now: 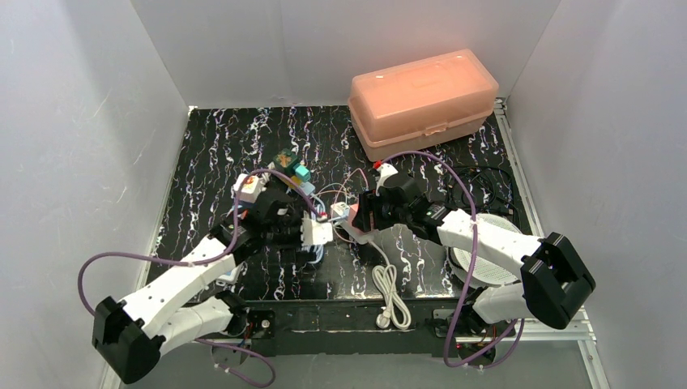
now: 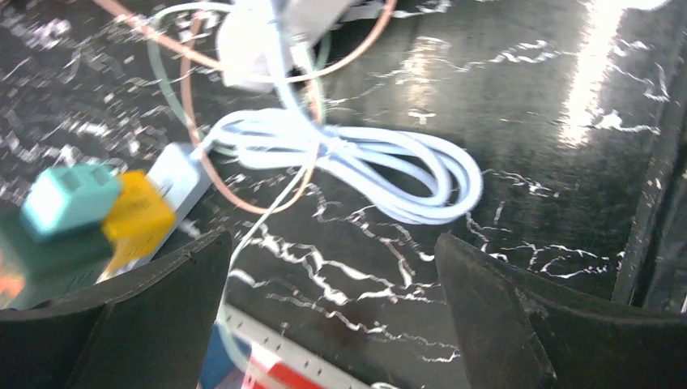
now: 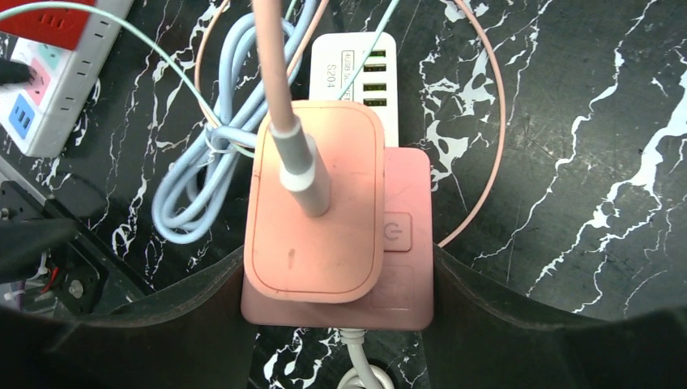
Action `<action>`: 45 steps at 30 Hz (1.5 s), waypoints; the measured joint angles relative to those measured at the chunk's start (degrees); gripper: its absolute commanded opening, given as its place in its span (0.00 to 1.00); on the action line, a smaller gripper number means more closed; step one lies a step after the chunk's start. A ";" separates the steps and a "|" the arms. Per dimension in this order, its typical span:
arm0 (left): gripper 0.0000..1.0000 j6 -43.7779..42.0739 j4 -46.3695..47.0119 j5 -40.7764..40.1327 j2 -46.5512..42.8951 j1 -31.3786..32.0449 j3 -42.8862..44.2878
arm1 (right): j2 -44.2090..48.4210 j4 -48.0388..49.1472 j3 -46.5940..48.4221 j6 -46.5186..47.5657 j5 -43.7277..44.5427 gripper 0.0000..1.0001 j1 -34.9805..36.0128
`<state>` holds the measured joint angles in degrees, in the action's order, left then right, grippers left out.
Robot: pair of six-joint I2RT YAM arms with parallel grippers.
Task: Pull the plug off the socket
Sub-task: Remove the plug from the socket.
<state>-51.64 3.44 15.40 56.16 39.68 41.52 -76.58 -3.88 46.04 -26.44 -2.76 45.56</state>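
From above, the pink socket [image 1: 362,235] lies near the middle of the black marbled bench [image 1: 243,146]. The right tool [image 1: 356,219] is on the socket and the left tool [image 1: 314,235] is just left of it. A translucent orange box [image 1: 423,101] stands well behind the socket. A cluster of coloured plugs [image 1: 292,164] sits behind and left of the socket, and a bundled white cord [image 1: 390,293] lies in front of it. The left wrist view is blurred: the left tool's dark fingers [image 2: 130,324] stand wide apart with bench, part of a power strip and a thin cable between them. Beyond them lie a pale blue cable coil [image 2: 389,166] and, touching each other, a teal plug [image 2: 69,198] and a yellow plug [image 2: 139,217]. In the right wrist view, the pink plug [image 3: 316,235] is seated on the socket's top face, covering its left part, and a pink cable [image 3: 271,57] rises from the plug. The right tool's fingers [image 3: 518,340] press against both sides of the socket, clamped on it. A white USB hub [image 3: 356,69] touches the socket's far end. The cable coil lies just left of the socket, and a white power strip [image 3: 49,97] lies farther left.
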 measured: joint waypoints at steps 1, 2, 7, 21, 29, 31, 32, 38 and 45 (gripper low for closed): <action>0.98 1.77 -1.07 -1.25 -0.83 -0.70 1.70 | 0.00 -0.13 0.00 0.26 0.31 0.09 -0.09; 0.98 3.43 -1.79 -2.51 -1.33 -1.60 3.17 | 0.00 -0.13 0.00 0.35 0.50 0.09 -0.15; 0.98 8.00 -4.46 -5.68 -0.94 -9.33 6.88 | 0.00 -0.15 0.00 0.92 0.90 0.09 -0.17; 0.96 -3.61 23.63 5.68 23.56 -12.76 2.54 | 0.46 1.14 -0.96 1.57 -0.26 0.09 -0.28; 0.96 -8.35 40.48 12.96 34.05 -14.19 3.85 | 0.46 1.42 -0.96 0.61 0.46 0.09 -1.38; 0.96 -8.87 42.93 14.49 34.56 -14.45 3.91 | 0.44 1.40 -0.96 0.26 0.85 0.09 -1.55; 0.96 -9.09 43.43 15.32 34.47 -14.64 4.00 | 0.44 1.40 -0.96 0.17 0.90 0.09 -1.57; 0.97 -10.14 43.19 22.77 29.33 -18.34 4.39 | 0.35 1.53 -0.96 -0.39 0.33 0.09 -1.55; 0.98 -11.50 37.77 29.03 19.54 -21.20 4.55 | 0.35 2.38 -0.96 -0.57 -0.44 0.09 -1.64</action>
<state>-63.13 41.21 44.42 75.70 18.48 46.06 -76.23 -1.50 45.08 -27.00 -3.20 43.92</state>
